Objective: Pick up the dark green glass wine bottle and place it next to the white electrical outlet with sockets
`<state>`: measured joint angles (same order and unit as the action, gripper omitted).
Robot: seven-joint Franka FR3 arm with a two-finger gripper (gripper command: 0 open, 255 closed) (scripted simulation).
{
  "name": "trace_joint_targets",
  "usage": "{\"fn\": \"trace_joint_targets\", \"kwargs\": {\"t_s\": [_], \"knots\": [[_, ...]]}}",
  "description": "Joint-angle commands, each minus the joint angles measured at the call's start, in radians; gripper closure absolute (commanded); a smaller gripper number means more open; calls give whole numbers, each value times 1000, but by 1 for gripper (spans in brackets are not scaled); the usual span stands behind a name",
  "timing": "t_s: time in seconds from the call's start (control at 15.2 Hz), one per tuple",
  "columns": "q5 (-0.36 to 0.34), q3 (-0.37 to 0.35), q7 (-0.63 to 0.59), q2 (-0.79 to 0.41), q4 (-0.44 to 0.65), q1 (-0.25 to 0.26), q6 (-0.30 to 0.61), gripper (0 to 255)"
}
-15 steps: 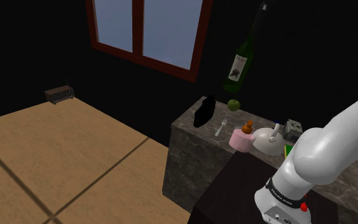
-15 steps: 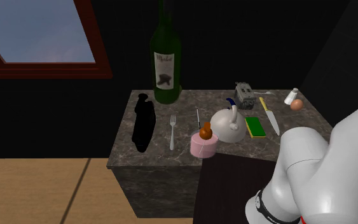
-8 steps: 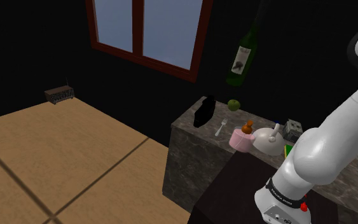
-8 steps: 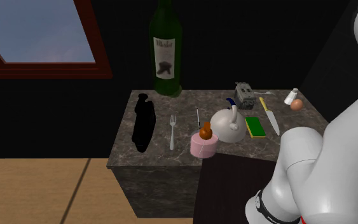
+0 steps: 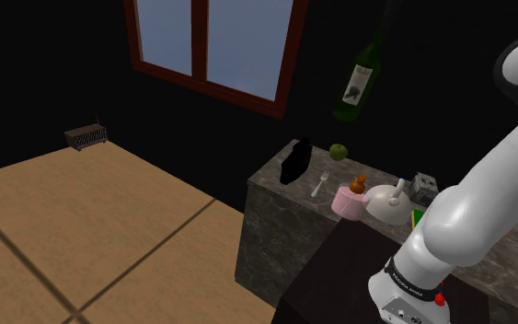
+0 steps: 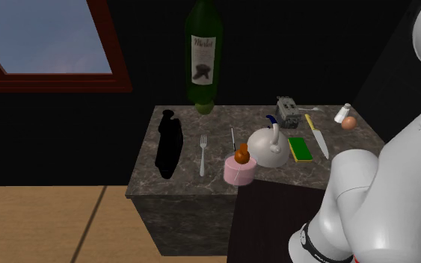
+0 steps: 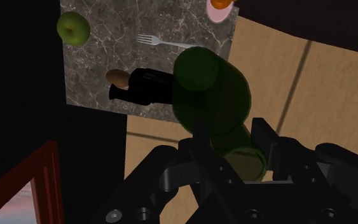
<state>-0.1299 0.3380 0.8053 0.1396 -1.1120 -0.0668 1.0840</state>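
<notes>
Green glass, shoulder view: where does it sit? — K.

Off the surface. The wine bottle hangs tilted in the air above the far rim of the marble counter, over the apple, with a clear gap between them. A black area lies behind it. Wooden floor is open past the counter's edge on this view's left. Half a second ago the bottle hung lower and further to this view's left. — M.

Second exterior view: room by the outlet? — K.

The outlet, drawn grey, stands by the far edge. The kettle is just in front of it; the sponge and knife are near, on this view's right. Bare marble runs from the outlet toward this view's left, up to the bottle. The bottle's base partly hides the apple here. One second ago that base was lower, but already in the air above the counter. An egg and a white shaker sit at the right corner; the arm covers that corner in the shoulder view. — M.

Wrist view: pincer? — K.

The gripper is clamped on the bottle's neck, one finger against the glass on each side. The body points away from the hand. Beyond it lie the fork and the black object, which has a small brown thing at its end, close to the counter's edge. — M.
</notes>
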Motion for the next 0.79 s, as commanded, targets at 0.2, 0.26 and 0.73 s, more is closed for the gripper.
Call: {"fn": "trace_joint_targets", "kwargs": {"t_s": [0.2, 0.26, 0.73], "knots": [[-20, 66, 103, 71, -158, -42, 104, 255], [-24, 80, 124, 80, -183, -49, 123, 255], [-32, 197, 279, 99, -302, -103, 244, 255]]}}
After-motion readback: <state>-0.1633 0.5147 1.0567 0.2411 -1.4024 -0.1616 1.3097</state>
